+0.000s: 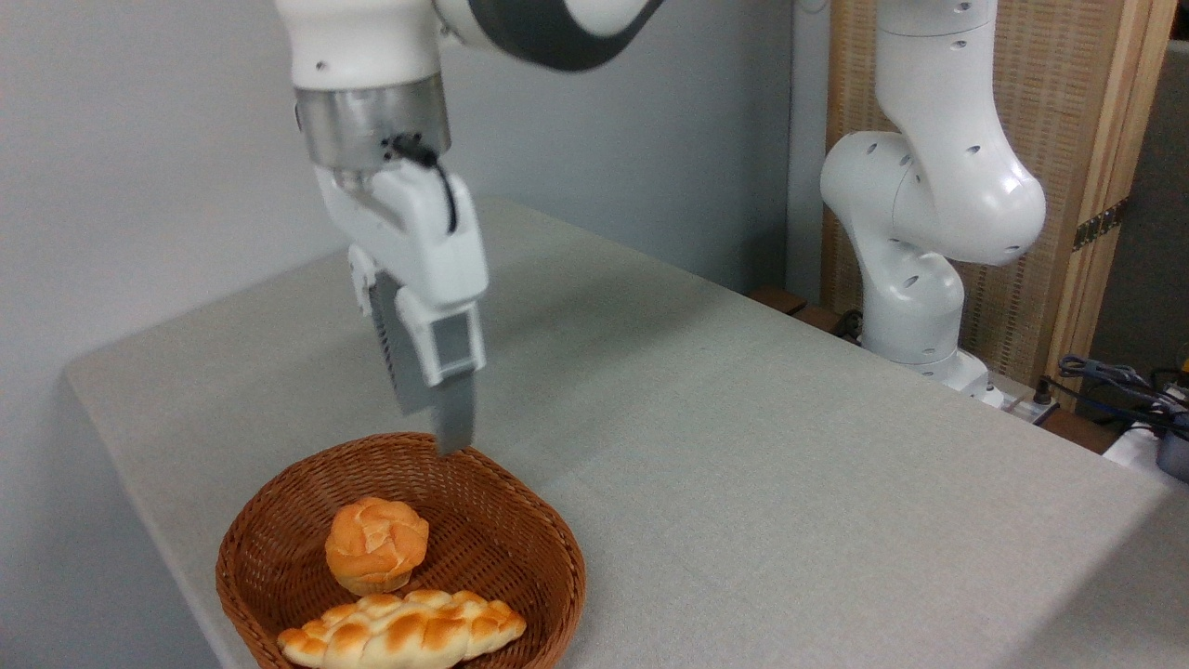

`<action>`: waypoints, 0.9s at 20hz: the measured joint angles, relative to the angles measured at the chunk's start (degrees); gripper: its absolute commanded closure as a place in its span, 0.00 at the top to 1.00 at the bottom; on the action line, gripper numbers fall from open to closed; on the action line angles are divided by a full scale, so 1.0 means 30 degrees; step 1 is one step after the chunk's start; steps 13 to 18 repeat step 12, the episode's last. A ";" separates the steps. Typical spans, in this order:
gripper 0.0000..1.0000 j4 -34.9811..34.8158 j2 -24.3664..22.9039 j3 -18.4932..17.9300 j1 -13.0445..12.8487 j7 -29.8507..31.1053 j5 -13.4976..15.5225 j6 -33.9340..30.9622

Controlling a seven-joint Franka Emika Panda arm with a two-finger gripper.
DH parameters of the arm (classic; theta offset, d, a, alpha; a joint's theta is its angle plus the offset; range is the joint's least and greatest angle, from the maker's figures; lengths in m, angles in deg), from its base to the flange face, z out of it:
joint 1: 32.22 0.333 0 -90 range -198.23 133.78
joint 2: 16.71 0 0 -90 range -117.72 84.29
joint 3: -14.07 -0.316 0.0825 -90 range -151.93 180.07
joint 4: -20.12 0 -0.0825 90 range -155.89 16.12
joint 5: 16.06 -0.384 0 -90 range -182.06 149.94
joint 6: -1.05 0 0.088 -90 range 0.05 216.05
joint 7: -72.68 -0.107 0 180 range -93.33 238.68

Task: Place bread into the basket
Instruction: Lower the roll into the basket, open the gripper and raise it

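Observation:
The bread (401, 631), a long braided pale-yellow loaf with toasted plaits, lies inside the brown wicker basket (534, 539) along its front side. A small round orange bun (376, 544) rests in the basket just behind the loaf. My gripper (431, 420) hangs above the basket's back rim, tilted, well clear of the loaf. Its grey fingers (455, 418) stand a little apart with nothing between them.
The basket sits near the front left edge of the grey cloth-covered table (743, 446). The arm's white base (920, 260) stands at the table's far right edge. Cables and plugs (1124, 390) lie beyond that edge on the right.

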 measured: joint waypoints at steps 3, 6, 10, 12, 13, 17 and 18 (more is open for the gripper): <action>1.00 0.0010 -0.0876 0.0340 0.0137 0.1582 0.0105 -0.1126; 1.00 0.0007 -0.1489 0.0413 0.0583 0.1970 0.0748 -0.2100; 1.00 -0.0033 -0.1683 0.0412 0.1050 0.1970 0.0932 -0.2458; 1.00 -0.0100 -0.1680 0.0413 0.1096 0.1970 0.0933 -0.2459; 1.00 -0.0100 -0.1680 0.0413 0.1096 0.1970 0.0933 -0.2459; 1.00 -0.0100 -0.1680 0.0413 0.1096 0.1970 0.0933 -0.2459; 1.00 -0.0100 -0.1680 0.0413 0.1096 0.1970 0.0933 -0.2459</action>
